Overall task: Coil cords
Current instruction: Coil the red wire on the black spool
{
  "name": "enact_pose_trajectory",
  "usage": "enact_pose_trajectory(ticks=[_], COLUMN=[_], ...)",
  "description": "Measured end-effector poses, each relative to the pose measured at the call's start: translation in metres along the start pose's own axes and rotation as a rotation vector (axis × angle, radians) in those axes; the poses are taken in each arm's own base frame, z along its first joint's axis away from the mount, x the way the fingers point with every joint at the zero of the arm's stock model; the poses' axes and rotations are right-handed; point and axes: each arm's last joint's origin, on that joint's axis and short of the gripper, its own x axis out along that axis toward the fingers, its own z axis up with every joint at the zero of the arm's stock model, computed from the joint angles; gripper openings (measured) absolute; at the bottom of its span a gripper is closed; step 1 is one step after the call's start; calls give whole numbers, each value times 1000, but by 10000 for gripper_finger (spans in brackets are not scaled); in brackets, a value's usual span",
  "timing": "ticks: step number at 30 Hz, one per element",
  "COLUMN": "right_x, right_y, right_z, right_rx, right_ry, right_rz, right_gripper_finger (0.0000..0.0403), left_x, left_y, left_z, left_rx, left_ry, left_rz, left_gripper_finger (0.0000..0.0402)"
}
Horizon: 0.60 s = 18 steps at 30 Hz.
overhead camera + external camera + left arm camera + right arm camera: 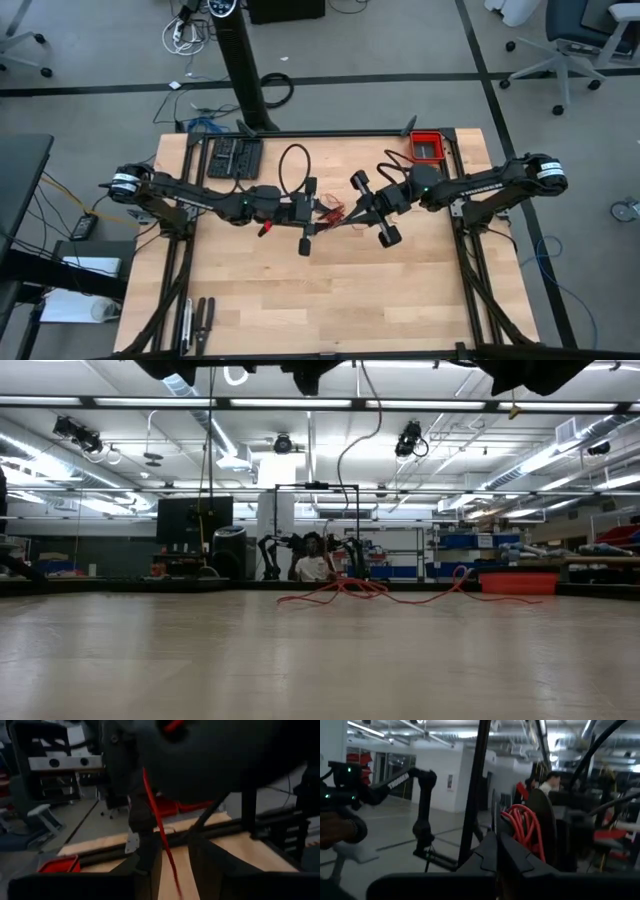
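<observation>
Setting: light wooden table (330, 300) with black frame, centre of the high view; grey floor around it, office chairs at upper right, a black column at upper centre.

Item 1, red cord (330, 213): very thin, held up as a loose tangle over the middle of the table, between the two grippers. In the low view its lower part shows as a low wavy heap (350, 590) at centre, with strands trailing right toward the bin. In the right wrist view several red loops (527, 827) sit just beyond the fingers.

Item 2, left gripper (306, 215): centre of the high view, just left of the tangle; fingers parted; a red strand (160, 827) runs down between them in the left wrist view. It is not gripping.

Item 3, right gripper (372, 208): just right of the tangle; fingers clenched together, cord loops close by.

Item 4, black cable loop (293, 165): upper centre of table.

Item 5, red bin (428, 146): upper right table corner
</observation>
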Motion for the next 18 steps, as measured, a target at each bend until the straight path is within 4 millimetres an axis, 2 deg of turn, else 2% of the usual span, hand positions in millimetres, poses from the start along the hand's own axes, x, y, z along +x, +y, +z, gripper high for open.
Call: enact_pose_trajectory(ticks=[10,18], right_x=[-1,-4], right_y=[0,1], right_z=[18,31], right_rx=[-115,-210], right_ry=[-192,-321], right_rz=[-10,-29], right_gripper_finger=[1,1], left_x=[-1,1], left_y=[3,3], left_z=[9,8], left_rx=[1,-2], left_ry=[-84,-102], left_rz=[77,85], left_gripper_finger=[99,99])
